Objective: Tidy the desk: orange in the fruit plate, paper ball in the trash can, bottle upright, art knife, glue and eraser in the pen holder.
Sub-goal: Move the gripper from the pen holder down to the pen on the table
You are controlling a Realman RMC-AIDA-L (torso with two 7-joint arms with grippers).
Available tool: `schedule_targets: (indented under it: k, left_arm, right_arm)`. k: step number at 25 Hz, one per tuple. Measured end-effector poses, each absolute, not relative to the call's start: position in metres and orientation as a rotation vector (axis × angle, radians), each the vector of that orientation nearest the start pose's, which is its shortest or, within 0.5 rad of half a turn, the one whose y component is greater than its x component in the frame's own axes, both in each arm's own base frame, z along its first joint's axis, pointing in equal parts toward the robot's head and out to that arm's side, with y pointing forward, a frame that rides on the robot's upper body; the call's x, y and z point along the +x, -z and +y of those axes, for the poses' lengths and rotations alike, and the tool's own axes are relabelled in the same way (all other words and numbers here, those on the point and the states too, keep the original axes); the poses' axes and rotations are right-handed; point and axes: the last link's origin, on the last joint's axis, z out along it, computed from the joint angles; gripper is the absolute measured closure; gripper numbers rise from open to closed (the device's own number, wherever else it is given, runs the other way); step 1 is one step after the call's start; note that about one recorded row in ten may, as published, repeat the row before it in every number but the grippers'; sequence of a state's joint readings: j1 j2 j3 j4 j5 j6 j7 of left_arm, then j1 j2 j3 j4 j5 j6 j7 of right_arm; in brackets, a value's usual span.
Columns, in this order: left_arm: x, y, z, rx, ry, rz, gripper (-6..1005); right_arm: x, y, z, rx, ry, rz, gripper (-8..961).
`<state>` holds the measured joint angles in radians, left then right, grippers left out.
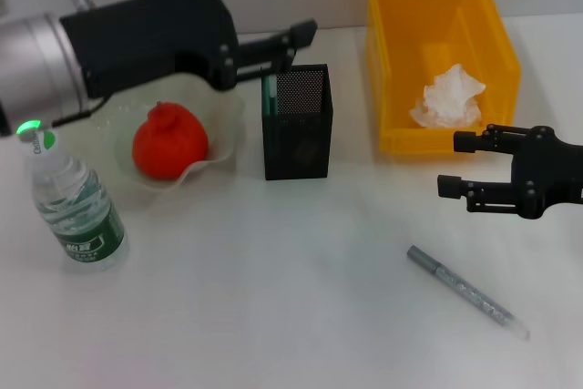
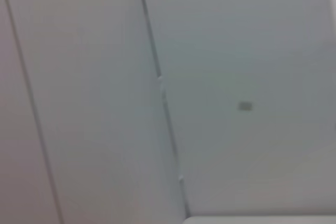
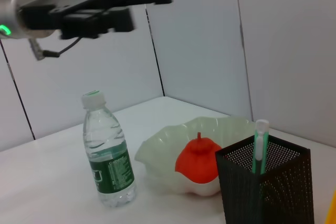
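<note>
On my far left the bottle (image 1: 77,207) stands upright on the white desk (image 1: 273,307), white cap up; just beside it the orange (image 1: 169,141) sits in the pale, wavy-edged fruit plate (image 1: 223,129). My left gripper (image 1: 290,11) hangs in the air above the plate and the far side of the pen holder, its jaws spread apart and gripping nothing; the orange lies below and nearer me than those fingertips, not between them. Its wrist camera gives me only blank wall panels.

Next comes the black mesh pen holder (image 1: 298,125), upright, with a green-and-white stick-like item (image 1: 268,96) standing in its left corner; I cannot tell which item it is. Right of that, the yellow trash can (image 1: 401,43) holds the crumpled white paper ball (image 1: 448,97) on its floor.

My right gripper (image 1: 460,164) hovers just in front of the can's near wall, jaws released and empty, fingertips pointing left; the paper ball sits beyond them inside the can. Nearer me, below that gripper, a slim grey art knife (image 1: 466,291) lies flat on the desk at a slant, well apart from the jaws.
</note>
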<state>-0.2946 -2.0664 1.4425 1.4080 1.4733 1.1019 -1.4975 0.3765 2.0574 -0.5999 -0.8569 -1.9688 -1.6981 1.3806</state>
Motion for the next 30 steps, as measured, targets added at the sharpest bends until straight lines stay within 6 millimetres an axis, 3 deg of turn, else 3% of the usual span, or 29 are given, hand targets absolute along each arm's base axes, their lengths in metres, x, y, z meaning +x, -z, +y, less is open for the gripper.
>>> schedule_targets:
  k: [8,19,30]
  left_arm:
    - [-0.145,-0.026,0.309,-2.618,1.012,0.016,216]
    - [-0.203,-0.01,0.29,-2.676,0.875,-0.104,216]
    - [-0.227,0.007,0.272,-2.739,0.854,-0.124,217]
  right_arm:
    - [0.293,-0.061,0.3,-2.611,-0.685,0.558,196]
    - [0.283,-0.087,0.306,-2.66,-0.565,0.678,197]
    - [0.244,-0.099,0.317,-2.697,-0.256,0.784,196]
